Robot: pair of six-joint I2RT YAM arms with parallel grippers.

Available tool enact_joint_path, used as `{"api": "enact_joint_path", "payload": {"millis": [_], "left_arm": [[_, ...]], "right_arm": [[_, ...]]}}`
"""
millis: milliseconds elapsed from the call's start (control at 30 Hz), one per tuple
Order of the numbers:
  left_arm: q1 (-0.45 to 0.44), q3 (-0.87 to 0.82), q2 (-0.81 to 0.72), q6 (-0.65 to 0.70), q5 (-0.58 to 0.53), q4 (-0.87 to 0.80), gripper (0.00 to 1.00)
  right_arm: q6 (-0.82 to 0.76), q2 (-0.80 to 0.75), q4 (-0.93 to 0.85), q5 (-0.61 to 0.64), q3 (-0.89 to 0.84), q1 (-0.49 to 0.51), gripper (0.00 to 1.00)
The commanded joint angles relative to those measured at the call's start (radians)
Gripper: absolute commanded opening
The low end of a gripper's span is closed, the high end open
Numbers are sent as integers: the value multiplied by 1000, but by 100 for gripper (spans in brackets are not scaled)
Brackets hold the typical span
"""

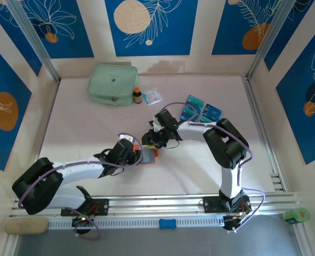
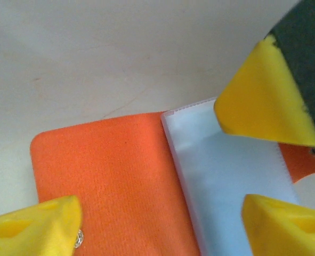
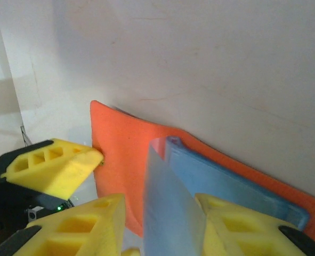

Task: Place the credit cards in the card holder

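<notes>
The orange card holder lies open on the table, its clear pockets on the right half. My left gripper is open and straddles it, one fingertip by the snap button. My right gripper is open too. A raised clear pocket leaf stands between its fingers and leans on the right finger, with a gap at the other. In the top view the left gripper and right gripper meet over the holder. Teal-blue credit cards lie apart at the back right.
A mint-green zip pouch sits at the back left, with a small brown bottle and a white-and-blue packet beside it. Metal rails run along the near edge. A green roll rests at the front right.
</notes>
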Motion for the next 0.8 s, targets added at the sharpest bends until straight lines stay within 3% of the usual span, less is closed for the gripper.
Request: {"api": "enact_joint_path", "payload": {"millis": [0, 133, 433, 767], "left_arm": [[8, 9, -75, -3, -23, -46, 89], [19, 15, -182, -9, -58, -102, 100], [53, -5, -361, -21, -100, -203, 100], [81, -38, -434, -31, -92, -256, 100]], "right_arm": [[16, -47, -44, -26, 28, 16, 42], [35, -55, -44, -26, 37, 29, 47], [78, -19, -31, -31, 92, 58, 54], [132, 104, 0, -39, 179, 93, 56]]}}
